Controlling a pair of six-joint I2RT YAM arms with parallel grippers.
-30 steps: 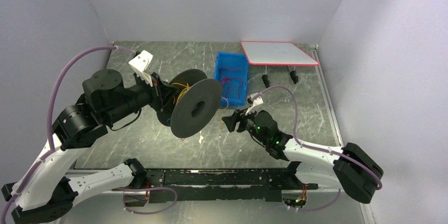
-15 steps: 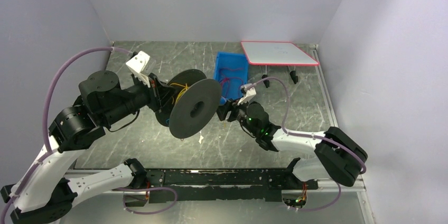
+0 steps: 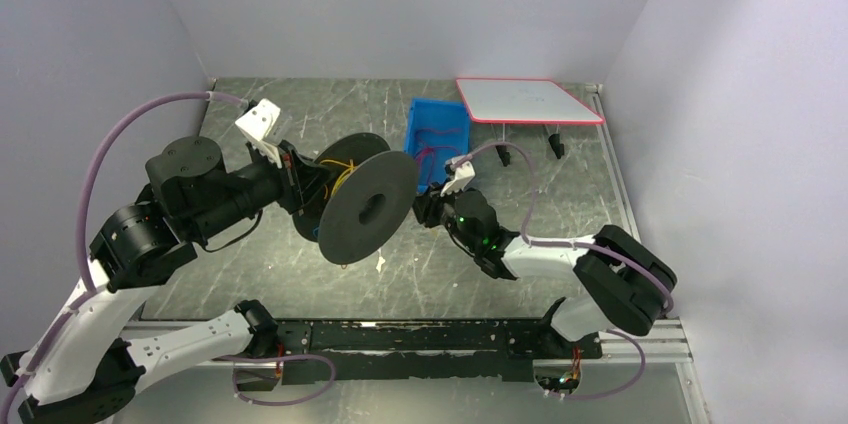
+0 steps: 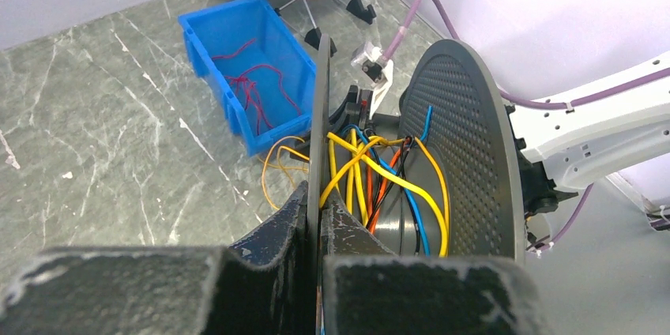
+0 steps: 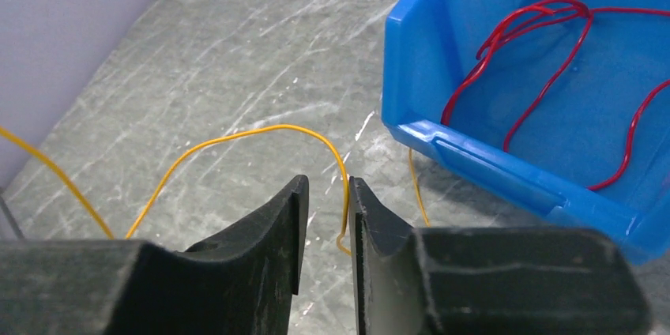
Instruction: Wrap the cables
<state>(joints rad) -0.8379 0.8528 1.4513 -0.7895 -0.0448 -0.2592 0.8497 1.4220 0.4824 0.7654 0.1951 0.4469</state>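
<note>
My left gripper is shut on the thin rim of one flange of the dark grey spool, holding it up on edge above the table. Yellow, orange, blue and black cables loop loosely round its hub. A loose orange cable trails from the spool onto the table. My right gripper is low over the table just right of the spool. Its jaws stand a narrow gap apart, and the orange cable's end hangs between them against the right finger, unclamped.
A blue bin with red cables sits right behind the right gripper. A white board with a red edge stands on black feet at the back right. Grey walls close in both sides.
My right arm has reached left and back towards the spool and bin, and its jaws have narrowed round the orange cable. The left arm and spool have barely moved.
</note>
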